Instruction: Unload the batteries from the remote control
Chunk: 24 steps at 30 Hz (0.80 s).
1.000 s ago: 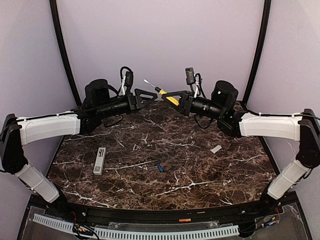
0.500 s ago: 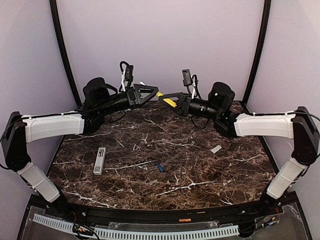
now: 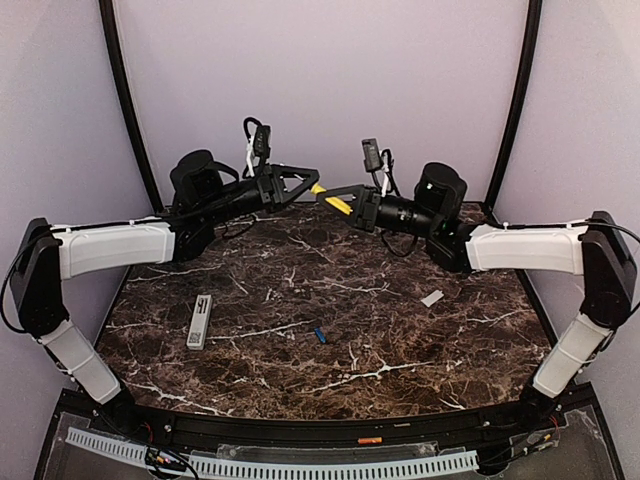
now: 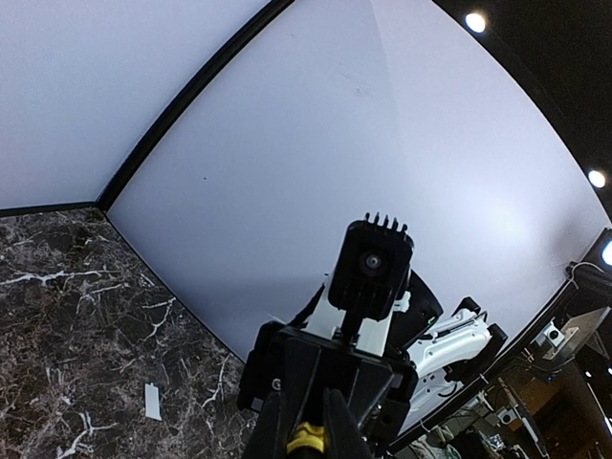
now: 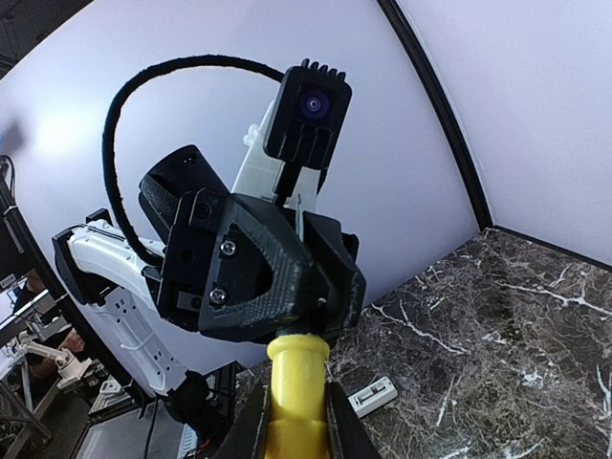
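The remote control [image 3: 200, 321] lies flat on the marble at the left, and shows small in the right wrist view [image 5: 373, 395]. One blue battery [image 3: 320, 335] lies loose near the table's middle. Both arms are raised at the back and meet over a yellow stick tool [image 3: 341, 202]. My left gripper [image 3: 312, 183] is shut on the tool's neck. My right gripper [image 3: 330, 195] has its fingers against the yellow handle [image 5: 298, 382]. In each wrist view the other gripper fills the middle.
A small flat white lid piece [image 3: 432, 298] lies on the right side of the table, also in the left wrist view [image 4: 152, 402]. Black frame posts and lilac walls close in the back. A small orange item [image 3: 370, 440] sits on the front rail.
My left arm moved up to the tool's neck and its jaws closed on it. My right arm shifted slightly left with the tool; its hold looks unchanged.
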Each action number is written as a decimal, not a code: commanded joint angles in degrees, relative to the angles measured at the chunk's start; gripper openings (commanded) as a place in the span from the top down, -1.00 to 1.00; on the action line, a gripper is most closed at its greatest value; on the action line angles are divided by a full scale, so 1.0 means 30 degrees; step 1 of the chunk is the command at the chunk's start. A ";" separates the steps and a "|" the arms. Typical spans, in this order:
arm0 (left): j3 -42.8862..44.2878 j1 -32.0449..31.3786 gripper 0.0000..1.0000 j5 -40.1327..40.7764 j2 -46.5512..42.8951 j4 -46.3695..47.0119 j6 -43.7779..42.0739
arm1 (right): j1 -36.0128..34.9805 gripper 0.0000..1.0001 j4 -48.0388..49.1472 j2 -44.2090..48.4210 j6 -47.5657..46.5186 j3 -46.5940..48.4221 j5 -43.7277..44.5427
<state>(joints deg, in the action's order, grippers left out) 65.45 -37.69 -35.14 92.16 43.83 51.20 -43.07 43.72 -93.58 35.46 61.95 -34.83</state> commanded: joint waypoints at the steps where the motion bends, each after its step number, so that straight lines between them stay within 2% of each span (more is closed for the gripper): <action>1: 0.0991 0.0084 0.99 -0.0327 -0.0504 -0.1922 -0.1250 | 0.0060 0.40 -0.2141 0.0140 -0.1279 0.1004 -0.0265; 2: 0.1101 0.0084 0.99 -0.0131 -0.0688 -0.3038 -0.1526 | 0.0063 0.19 -0.2928 0.0241 -0.1732 0.1139 -0.0129; 6: 0.1734 0.0243 0.99 0.0598 -0.1408 -0.6478 -0.3303 | 0.0087 -0.35 -0.6369 0.1028 -0.3740 0.1223 0.0866; 8: 0.2089 0.0451 0.99 0.1065 -0.1795 -0.8464 -0.4276 | 0.0165 -0.57 -0.7784 0.1565 -0.4624 0.0985 0.1354; 10: 0.2554 0.0694 0.99 0.1387 -0.2081 -1.0327 -0.5332 | 0.0272 -0.70 -0.9177 0.2095 -0.5379 0.0684 0.1866; 14: 0.3963 0.1252 0.99 0.2487 -0.2303 -1.4837 -0.7459 | 0.0509 -0.81 -1.0874 0.3192 -0.6552 -0.0306 0.3129; 18: 0.6644 0.1729 0.99 0.4249 -0.1708 -2.1046 -1.0208 | 0.0643 -0.83 -1.2303 0.4001 -0.7310 -0.0869 0.4426; 21: 0.8788 0.1906 0.99 0.7190 -0.0535 -2.6308 -1.1910 | 0.0689 -0.84 -1.3316 0.4187 -0.7855 -0.0834 0.5283; 24: 1.0933 0.2355 0.99 0.9607 0.0775 -2.9656 -1.3074 | 0.0682 -0.83 -1.4060 0.4190 -0.8139 -0.0664 0.5908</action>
<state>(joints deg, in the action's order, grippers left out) 92.09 -32.08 -18.20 90.19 -22.98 20.56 -41.45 6.35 -81.73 13.93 60.07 -21.61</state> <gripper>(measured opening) 0.094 0.917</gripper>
